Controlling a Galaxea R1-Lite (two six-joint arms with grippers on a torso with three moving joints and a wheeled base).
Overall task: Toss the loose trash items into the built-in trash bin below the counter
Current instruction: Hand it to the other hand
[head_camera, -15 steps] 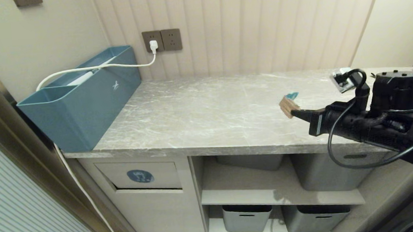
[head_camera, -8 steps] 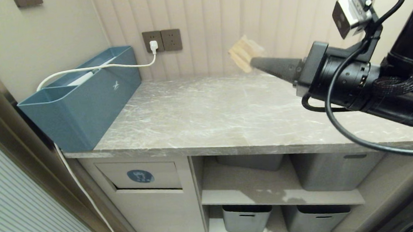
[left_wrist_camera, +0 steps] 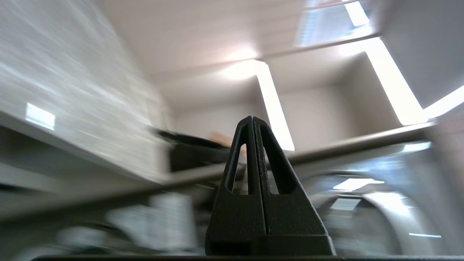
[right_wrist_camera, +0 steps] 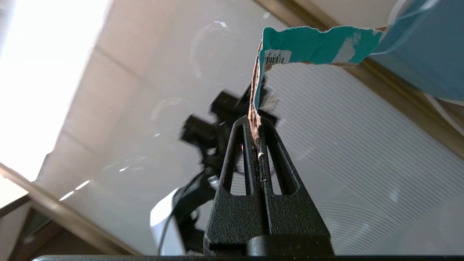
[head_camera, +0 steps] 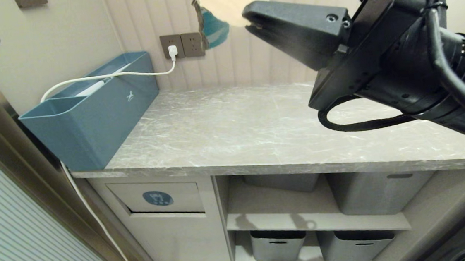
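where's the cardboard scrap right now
The cardboard scrap is pinched in the right tool, held in the air at the top of the head view, above the counter and in front of the wall sockets.

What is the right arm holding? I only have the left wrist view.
Observer: The right gripper has its fingers shut on a scrap of tan cardboard with turquoise paper.
Operator: Where is that scrap?
Observer: High above the counter, in front of the wall sockets.
Operator: And the bin?
Observer: Its flap is under the counter's left end, below the blue box, well away from the scrap.
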